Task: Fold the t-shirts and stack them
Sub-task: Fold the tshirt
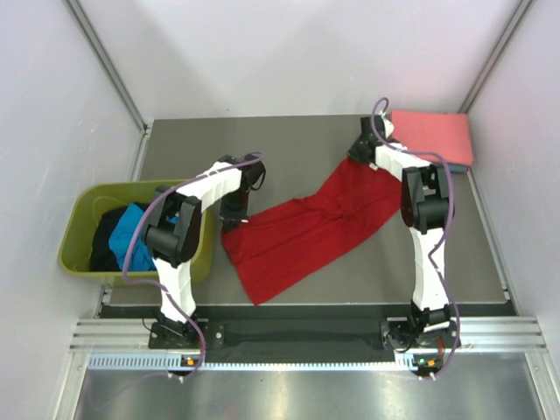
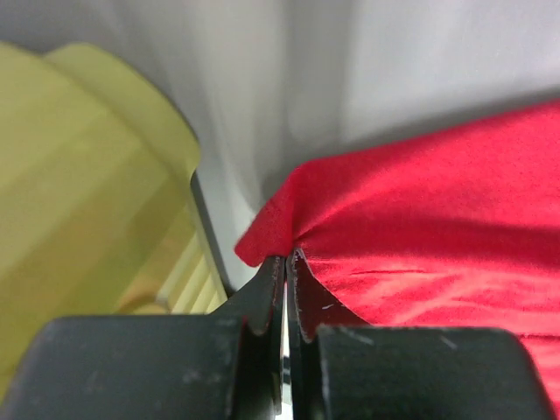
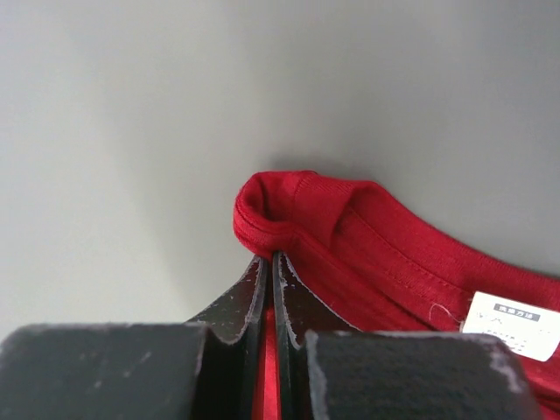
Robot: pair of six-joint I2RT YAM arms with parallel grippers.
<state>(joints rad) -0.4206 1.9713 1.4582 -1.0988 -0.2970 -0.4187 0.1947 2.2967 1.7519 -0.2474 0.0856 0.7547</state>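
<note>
A bright red t-shirt (image 1: pixel 306 229) lies stretched diagonally across the grey table, rumpled in the middle. My left gripper (image 1: pixel 234 219) is shut on its far-left corner (image 2: pixel 267 232), next to the tub. My right gripper (image 1: pixel 360 150) is shut on the far-right end, pinching the ribbed collar (image 3: pixel 262 219); a white label (image 3: pixel 516 325) shows inside the neck. A folded salmon-pink t-shirt (image 1: pixel 433 136) lies at the table's far right corner, atop a blue one whose edge just shows. Turquoise (image 1: pixel 131 232) and black (image 1: pixel 107 245) t-shirts sit crumpled in the tub.
The olive-green plastic tub (image 1: pixel 83 210) stands off the table's left edge, close to my left arm; its wall (image 2: pixel 79 192) fills the left of the left wrist view. White walls enclose the table on three sides.
</note>
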